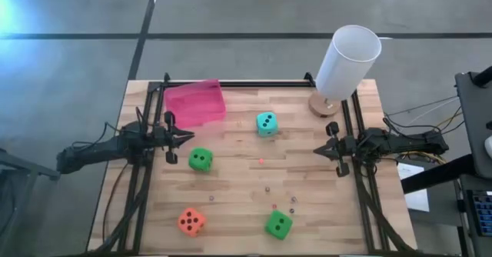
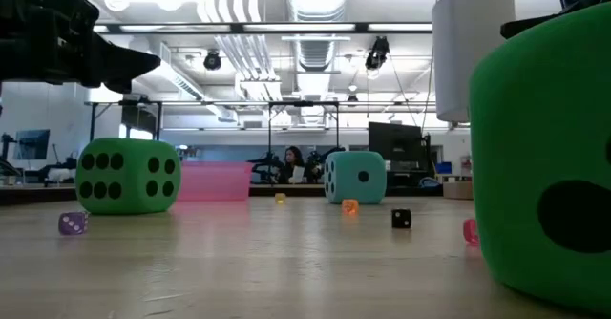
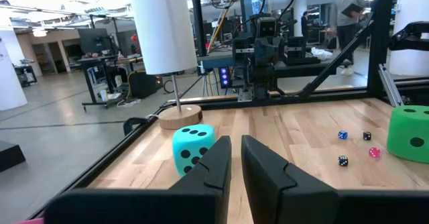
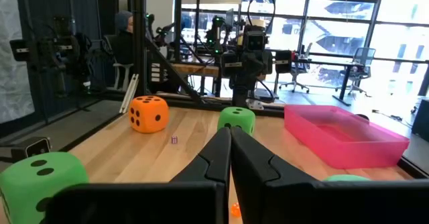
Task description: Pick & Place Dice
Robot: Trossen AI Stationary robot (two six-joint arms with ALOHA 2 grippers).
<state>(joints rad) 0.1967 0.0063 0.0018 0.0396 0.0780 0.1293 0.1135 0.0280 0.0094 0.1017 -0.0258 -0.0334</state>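
On top of the light wooden table (image 1: 238,203) I see my two dark arms, one at each side. My left gripper (image 1: 187,138) sits at the left edge with its jaws almost together, just a thin gap, holding nothing. My right gripper (image 1: 318,149) sits at the right edge with its jaws pressed together, also holding nothing.

Next biggest is the tall white lamp with a round wooden foot (image 1: 344,66) at the far right corner. At the far left lies the flat pink see-through plastic tray (image 1: 194,103) — nothing is in it.

Then come the four soft dice with black dots, all on the bare wood and well apart from each other. One bright green cube (image 1: 201,159) lies just beside my left gripper. The teal cube (image 1: 267,123) lies near the middle, toward the far side. The orange cube (image 1: 191,221) lies near the front left — the other bright green cube (image 1: 278,225) lies near the front right.

Smallest are the tiny dice (image 1: 280,199), spread between the big ones.
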